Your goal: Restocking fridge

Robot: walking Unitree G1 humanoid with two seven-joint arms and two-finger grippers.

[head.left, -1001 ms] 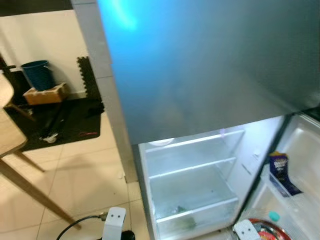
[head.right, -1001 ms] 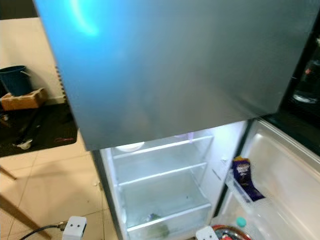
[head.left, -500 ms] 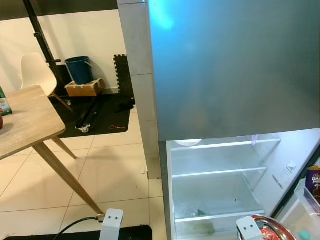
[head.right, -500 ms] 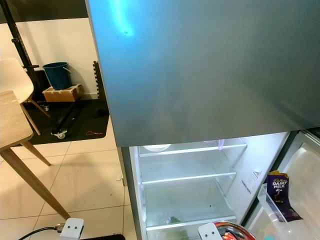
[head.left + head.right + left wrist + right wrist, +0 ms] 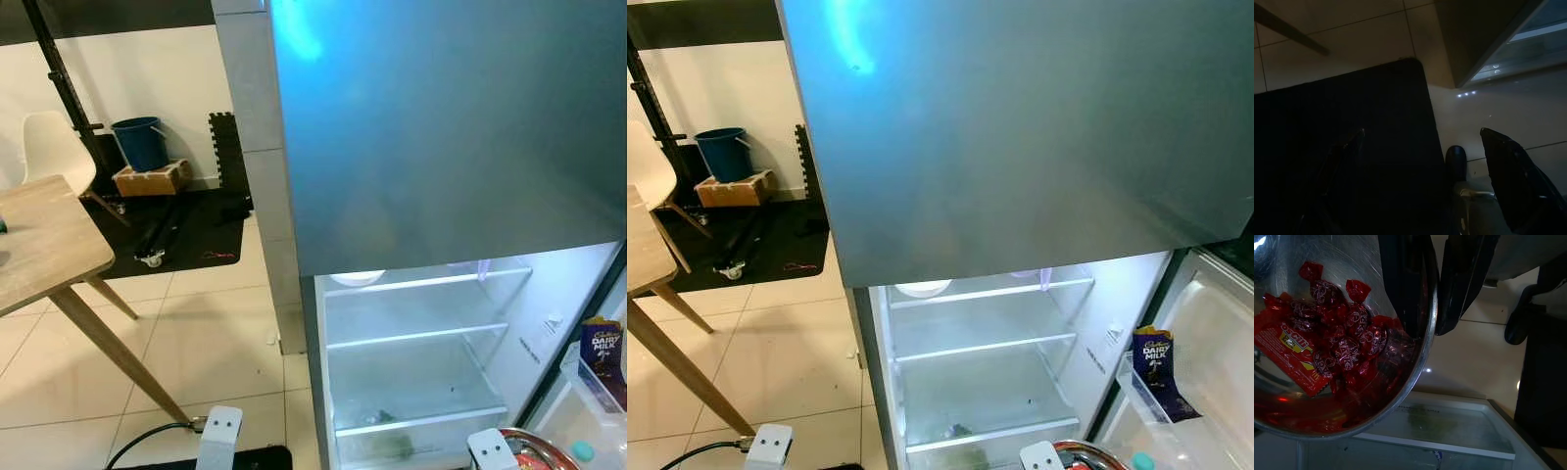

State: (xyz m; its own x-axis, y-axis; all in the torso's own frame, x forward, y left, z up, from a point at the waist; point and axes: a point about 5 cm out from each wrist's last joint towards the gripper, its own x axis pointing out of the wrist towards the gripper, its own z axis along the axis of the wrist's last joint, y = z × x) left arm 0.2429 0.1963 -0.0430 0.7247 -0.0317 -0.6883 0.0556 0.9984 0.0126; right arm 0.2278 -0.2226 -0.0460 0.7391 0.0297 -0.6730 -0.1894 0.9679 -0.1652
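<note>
The silver fridge (image 5: 441, 127) has its upper door closed and its lit lower compartment (image 5: 416, 362) open, with glass shelves. A white dish (image 5: 358, 278) sits on the top shelf. On the open door's shelf stands a purple chocolate bag (image 5: 600, 348). My right gripper (image 5: 1431, 328) is shut on the rim of a metal bowl (image 5: 1420, 357) of red wrapped candies (image 5: 1337, 347), one finger inside and one outside. The bowl (image 5: 534, 452) hangs low in front of the fridge. My left gripper (image 5: 1425, 171) is open over a black mat (image 5: 1342, 147).
A wooden table (image 5: 39, 245) and a white chair (image 5: 49, 147) stand to the left. Further back are a blue bucket (image 5: 142, 142), a cardboard box (image 5: 152, 179) and a dark floor mat (image 5: 186, 235). A teal cap (image 5: 583, 450) shows low in the door.
The camera has swung, so the whole scene shifted: the table and chair came into view, then slid slightly left. The bowl stays in my right gripper.
</note>
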